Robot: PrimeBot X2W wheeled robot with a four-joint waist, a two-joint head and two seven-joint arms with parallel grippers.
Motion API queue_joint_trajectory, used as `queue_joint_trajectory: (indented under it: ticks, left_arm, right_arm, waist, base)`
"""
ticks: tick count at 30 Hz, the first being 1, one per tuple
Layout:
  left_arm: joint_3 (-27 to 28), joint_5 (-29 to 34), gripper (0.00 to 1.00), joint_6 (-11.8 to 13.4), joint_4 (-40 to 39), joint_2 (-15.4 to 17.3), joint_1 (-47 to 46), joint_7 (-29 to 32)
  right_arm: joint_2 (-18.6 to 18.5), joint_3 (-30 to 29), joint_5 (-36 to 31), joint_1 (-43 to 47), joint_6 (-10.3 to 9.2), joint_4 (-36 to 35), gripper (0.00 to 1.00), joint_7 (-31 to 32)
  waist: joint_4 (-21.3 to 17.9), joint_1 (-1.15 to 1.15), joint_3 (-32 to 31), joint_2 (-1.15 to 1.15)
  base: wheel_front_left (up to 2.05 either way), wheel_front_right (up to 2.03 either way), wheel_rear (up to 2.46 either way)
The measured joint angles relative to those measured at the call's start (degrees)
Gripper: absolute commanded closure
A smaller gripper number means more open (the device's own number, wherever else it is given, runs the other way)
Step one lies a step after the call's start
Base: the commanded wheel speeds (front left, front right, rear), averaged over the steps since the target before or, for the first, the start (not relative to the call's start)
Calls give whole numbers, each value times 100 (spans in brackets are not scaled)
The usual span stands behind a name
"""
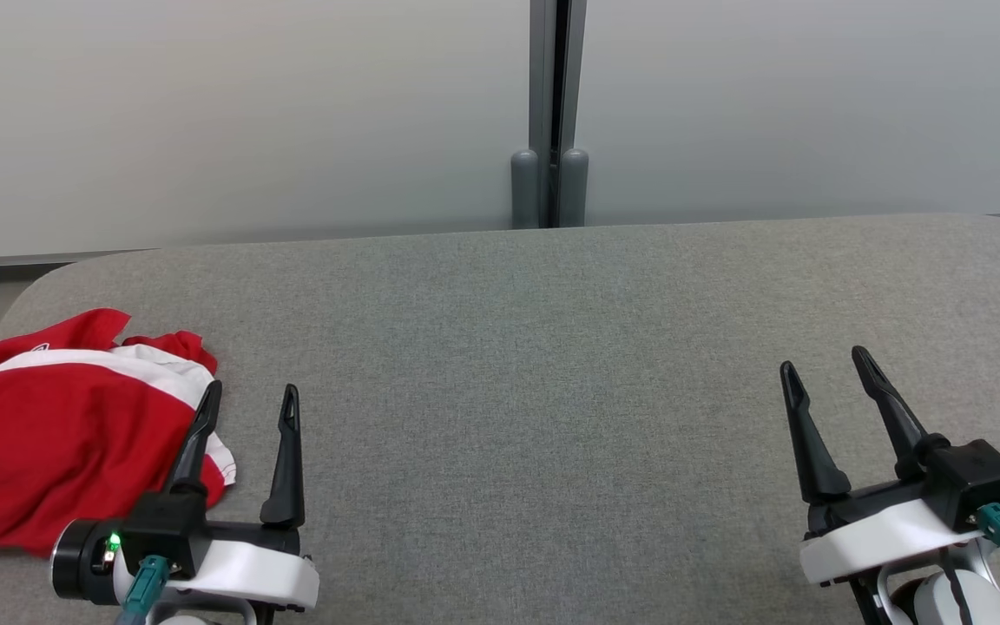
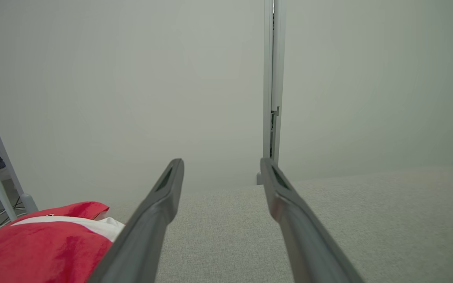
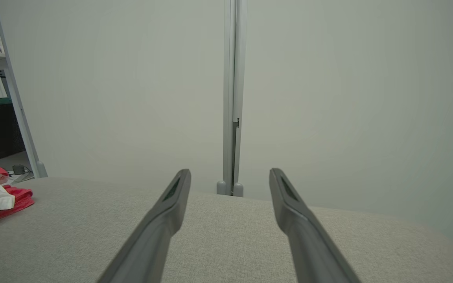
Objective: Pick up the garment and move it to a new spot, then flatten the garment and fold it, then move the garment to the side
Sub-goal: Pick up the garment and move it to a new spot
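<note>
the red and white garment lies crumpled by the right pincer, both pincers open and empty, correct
No. The garment lies crumpled by the left pincer, not the right pincer, as the head view shows. Both pincers are open and empty.

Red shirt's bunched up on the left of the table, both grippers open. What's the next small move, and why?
Probably ease the left gripper leftward and down onto the near edge of the garment. Its jaws stand open and empty right beside the crumpled cloth, while the right gripper sits far across the table.
</note>
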Motion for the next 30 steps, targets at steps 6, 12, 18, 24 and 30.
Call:
queue_joint_trajectory:
  ticks: [6, 12, 18, 24, 30]
  left_arm:
    - [-1, -21, 0, 0, 19, -1, 0, 0]
    - [10, -31, 0, 22, 51, -1, -1, 0]
    - [26, -64, 0, 24, 75, -1, -6, 0]
    - [21, -109, 0, 31, 113, -2, -11, 0]
    - [32, -134, 0, 31, 164, -1, -11, 0]
  right_arm:
    - [0, -2, 14, 0, 0, 4, 0, 0]
    - [4, 5, 44, 0, 0, 22, 0, 0]
    - [24, 33, 52, 1, 0, 33, 0, 0]
    - [35, 114, 111, 7, 0, 62, 0, 0]
    - [32, 180, 158, 36, 1, 69, 0, -1]
  waist:
    - [2, 0, -8, 0]
    - [16, 0, -24, 0]
    - [60, 0, -32, 0]
    - [214, 0, -42, 0]
    - [485, 0, -45, 0]
  base:
    - [0, 0, 0]
    - [0, 0, 0]
    - [0, 0, 0]
    - [0, 0, 0]
    - [0, 0, 0]
